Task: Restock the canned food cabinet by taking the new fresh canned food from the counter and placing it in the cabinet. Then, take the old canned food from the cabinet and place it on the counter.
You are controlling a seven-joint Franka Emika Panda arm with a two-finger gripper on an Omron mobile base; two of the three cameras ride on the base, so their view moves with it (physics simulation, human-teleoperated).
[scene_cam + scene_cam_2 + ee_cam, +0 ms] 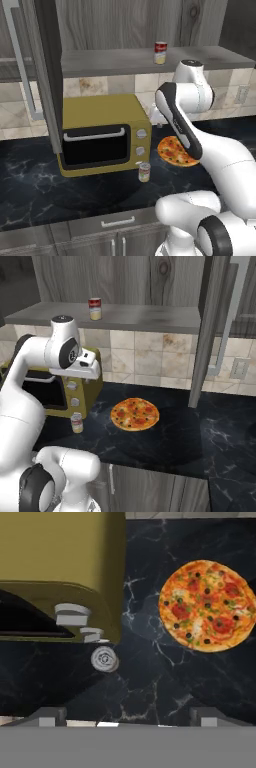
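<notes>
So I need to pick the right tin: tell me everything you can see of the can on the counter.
The new fresh canned food is a small upright tin with a silver rim and lid, a dull red band above an olive-green and yellow label. It stands on the counter just in front of the yellow microwave, at its knob-side corner, left of the pizza. Nothing grips it.

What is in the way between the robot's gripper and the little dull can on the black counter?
Nothing visible. In the hand view the open gripper looks down on the small silver-topped can standing on the black marble counter. The yellow microwave sits close beside the can, and the round pizza lies off to the side.
</notes>
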